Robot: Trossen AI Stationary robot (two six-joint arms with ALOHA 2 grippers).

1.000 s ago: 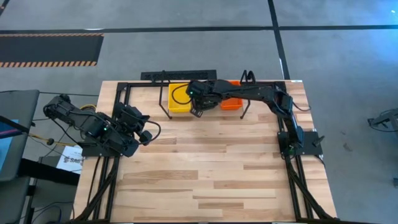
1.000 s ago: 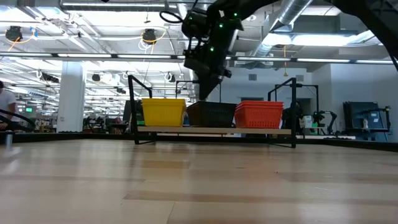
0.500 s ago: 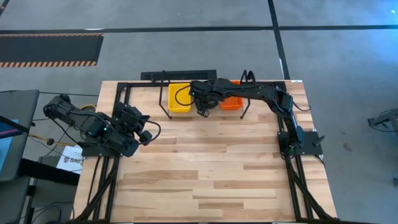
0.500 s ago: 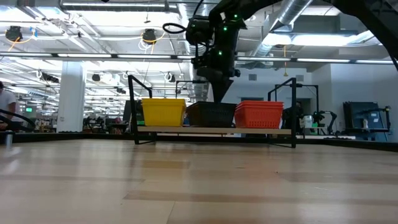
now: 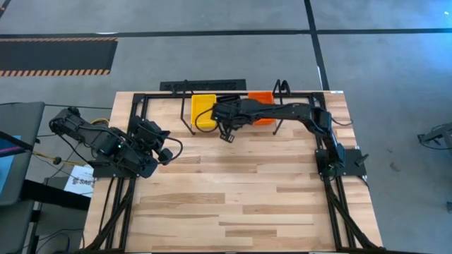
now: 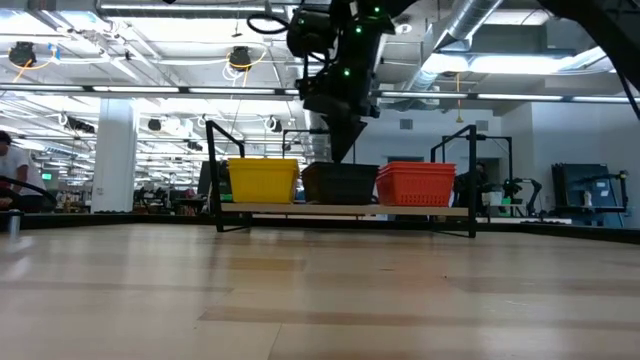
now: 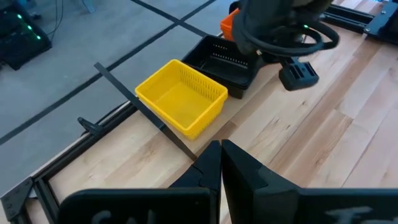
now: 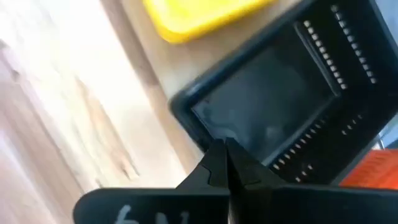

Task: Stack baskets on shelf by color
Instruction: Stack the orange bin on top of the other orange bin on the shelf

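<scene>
Right gripper [image 6: 341, 150] hangs just above the black basket [image 6: 341, 183], fingers closed, empty — all three stacks on shelf [image 6: 345, 210], sorting looks done.

High camera stares straight down on the whole pale wooden plank counter [image 5: 233, 197]. Low one sits at counter level, facing the far low wooden-board wire-hooped shelf [image 6: 345, 210]. Left wrist looks across from afar; right wrist hangs close over the black mesh plastic basket [image 8: 280, 106], shared by all.
</scene>
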